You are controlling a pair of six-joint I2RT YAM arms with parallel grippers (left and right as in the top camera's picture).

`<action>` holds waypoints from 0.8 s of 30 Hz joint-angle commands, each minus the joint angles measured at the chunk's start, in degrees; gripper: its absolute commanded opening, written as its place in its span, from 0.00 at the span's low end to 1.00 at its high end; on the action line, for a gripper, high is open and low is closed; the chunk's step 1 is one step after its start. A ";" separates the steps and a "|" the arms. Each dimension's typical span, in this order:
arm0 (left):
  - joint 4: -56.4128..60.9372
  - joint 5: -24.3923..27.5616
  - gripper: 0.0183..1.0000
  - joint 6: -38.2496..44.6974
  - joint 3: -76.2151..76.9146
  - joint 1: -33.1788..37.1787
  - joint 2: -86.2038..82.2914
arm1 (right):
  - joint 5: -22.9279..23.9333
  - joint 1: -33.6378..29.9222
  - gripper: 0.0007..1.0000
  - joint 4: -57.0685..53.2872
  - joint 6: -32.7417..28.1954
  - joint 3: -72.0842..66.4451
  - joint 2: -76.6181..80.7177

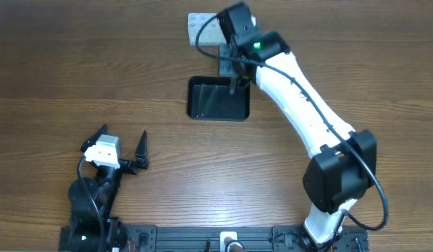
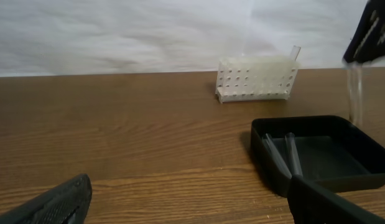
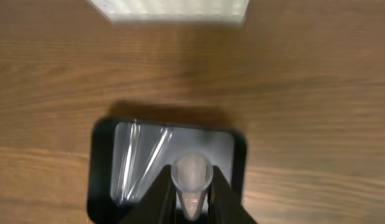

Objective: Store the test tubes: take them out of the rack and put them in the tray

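The white perforated rack [image 1: 202, 29] stands at the far side of the table, with one clear tube [image 2: 295, 51] upright at its end. Just in front of it sits the black tray [image 1: 196, 112], where two clear tubes [image 3: 127, 163] [image 3: 152, 158] lie side by side. My right gripper [image 1: 233, 70] hangs above the tray's far right part, shut on a third clear test tube [image 3: 192, 177] held upright, which also hangs from the gripper [image 2: 354, 93] in the left wrist view. My left gripper [image 1: 122, 138] rests open near the left front, holding nothing.
The brown wooden table [image 1: 76, 63] is bare on the left and right. The right arm [image 1: 307, 105] stretches diagonally from its base to the tray. A white wall [image 2: 117, 31] rises behind the rack.
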 commanded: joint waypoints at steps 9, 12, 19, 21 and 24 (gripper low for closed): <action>-0.11 -0.28 1.00 -0.61 -0.28 -0.22 -0.37 | -2.05 -0.33 0.15 11.04 6.80 -11.10 1.97; -0.11 -0.28 1.00 -0.61 -0.28 -0.22 -0.37 | -2.05 -0.33 0.15 11.26 7.54 -11.10 3.58; -0.11 -0.28 1.00 -0.61 -0.28 -0.22 -0.37 | -2.47 -0.28 0.16 12.26 8.68 -11.10 6.16; -0.11 -0.28 1.00 -0.59 -0.28 -0.22 -0.37 | -3.39 -0.28 0.17 13.07 8.68 -11.10 6.69; -0.11 -0.28 1.00 -0.59 -0.28 -0.22 -0.37 | -4.48 -0.26 0.19 14.25 8.68 -11.10 7.48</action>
